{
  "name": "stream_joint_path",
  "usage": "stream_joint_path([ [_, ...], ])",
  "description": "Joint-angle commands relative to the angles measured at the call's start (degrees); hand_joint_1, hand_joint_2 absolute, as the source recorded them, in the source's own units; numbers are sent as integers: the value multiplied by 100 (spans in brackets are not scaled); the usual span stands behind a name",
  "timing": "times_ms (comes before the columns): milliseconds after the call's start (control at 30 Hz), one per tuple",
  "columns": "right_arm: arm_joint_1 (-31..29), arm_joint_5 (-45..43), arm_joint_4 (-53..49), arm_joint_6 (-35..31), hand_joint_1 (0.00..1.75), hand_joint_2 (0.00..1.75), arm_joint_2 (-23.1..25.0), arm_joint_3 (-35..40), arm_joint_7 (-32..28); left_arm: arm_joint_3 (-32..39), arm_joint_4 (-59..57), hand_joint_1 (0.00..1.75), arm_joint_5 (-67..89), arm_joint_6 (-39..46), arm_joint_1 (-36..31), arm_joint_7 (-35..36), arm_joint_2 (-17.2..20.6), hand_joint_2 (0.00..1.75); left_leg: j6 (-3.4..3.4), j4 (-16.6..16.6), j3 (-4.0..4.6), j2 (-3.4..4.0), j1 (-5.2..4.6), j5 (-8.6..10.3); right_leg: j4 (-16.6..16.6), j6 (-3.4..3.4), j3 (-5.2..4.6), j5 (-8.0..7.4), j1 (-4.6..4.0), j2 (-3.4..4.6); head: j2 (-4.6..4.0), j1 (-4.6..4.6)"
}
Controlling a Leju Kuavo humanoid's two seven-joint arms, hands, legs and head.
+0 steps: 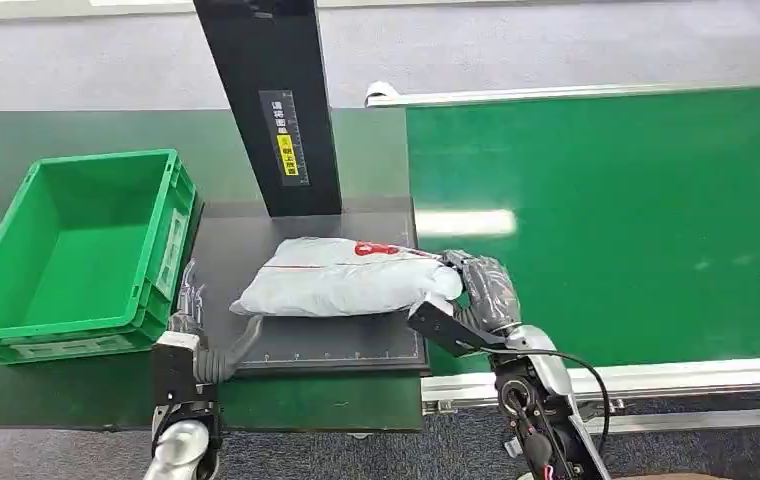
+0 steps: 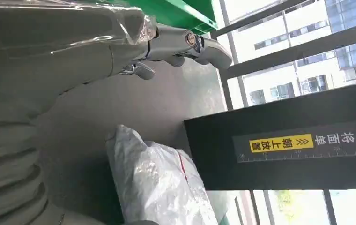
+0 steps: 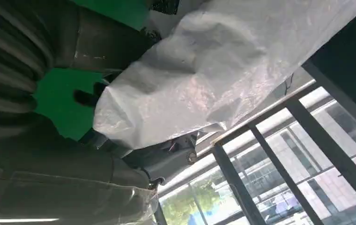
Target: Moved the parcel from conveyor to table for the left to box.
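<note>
Presently the grey parcel (image 1: 346,277) lies on the dark mat (image 1: 356,338) of the surface, gripped at one end by the right hand (image 1: 476,290), while the left hand (image 1: 196,320) rests released beside the green box (image 1: 81,255).

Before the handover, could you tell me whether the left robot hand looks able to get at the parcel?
Probably yes: the left robot hand sits open just beside the parcel, nothing between them, though the right robot hand holds its far end.
</note>
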State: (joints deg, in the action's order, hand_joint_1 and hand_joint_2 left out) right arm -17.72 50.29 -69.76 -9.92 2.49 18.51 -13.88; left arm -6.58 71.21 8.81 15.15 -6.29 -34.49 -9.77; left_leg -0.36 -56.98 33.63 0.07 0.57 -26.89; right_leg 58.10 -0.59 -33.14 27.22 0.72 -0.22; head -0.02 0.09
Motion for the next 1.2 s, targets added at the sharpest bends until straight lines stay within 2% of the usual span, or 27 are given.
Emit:
stream_joint_path([
  [33,-1023,-13,1856,-151,0,175,134,479,291,68,-579,0,-159,122,-274,-10,144,175,0,6,-14,19,1,1,-7,4,8,-7,-2,19,2,0],
  [233,-1108,324,2319,-432,0,175,48,578,763,58,-557,0,-74,149,-308,73,158,175,0,7,-16,6,3,0,-10,4,13,-3,-3,7,0,0],
  [400,-1021,82,2783,-662,0,175,-19,221,587,-208,-241,0,380,-36,-382,140,274,175,1,9,-16,-9,4,3,-14,4,19,-2,-5,-7,0,0],
  [767,-1054,117,2860,-689,0,175,-11,174,697,-302,-215,0,491,-124,-440,121,333,175,1,1,-5,-2,0,1,-2,3,1,-1,0,0,2,0],
  [833,-1082,101,3152,-779,0,175,-25,-15,762,-672,-79,0,1051,-358,-608,293,512,175,2,2,-5,-7,2,3,-6,4,4,-2,-3,-5,2,0],
  [900,-994,-120,3241,-768,0,175,4,-279,482,-1056,101,0,1747,-458,-761,508,637,175,1,2,-6,-17,5,5,-9,4,8,-2,-5,-14,0,0],
  [1000,-825,-301,2988,-625,0,175,95,-458,255,-1699,235,0,2822,-599,-1088,834,857,175,1,-2,1,-26,5,7,-5,4,5,-1,-5,-25,0,0],
  [1100,-580,-357,2612,-596,0,175,128,-501,200,-2185,133,0,3242,-934,-1244,901,1020,175,0,2,-2,-17,4,5,-8,6,5,-3,-5,-14,0,0],
  [1167,-393,-565,2233,-578,0,175,168,-576,-76,-2919,-462,0,4062,-1208,-1596,1124,1142,175,-1,3,-6,-17,0,4,-5,4,7,0,0,-15,0,0],
  [1200,-262,-605,1911,-517,0,175,163,-527,-88,-3098,-1237,0,4262,-1042,-1885,1212,863,175,-2,8,-13,-22,3,5,-11,7,14,0,-3,-20,0,0],
])
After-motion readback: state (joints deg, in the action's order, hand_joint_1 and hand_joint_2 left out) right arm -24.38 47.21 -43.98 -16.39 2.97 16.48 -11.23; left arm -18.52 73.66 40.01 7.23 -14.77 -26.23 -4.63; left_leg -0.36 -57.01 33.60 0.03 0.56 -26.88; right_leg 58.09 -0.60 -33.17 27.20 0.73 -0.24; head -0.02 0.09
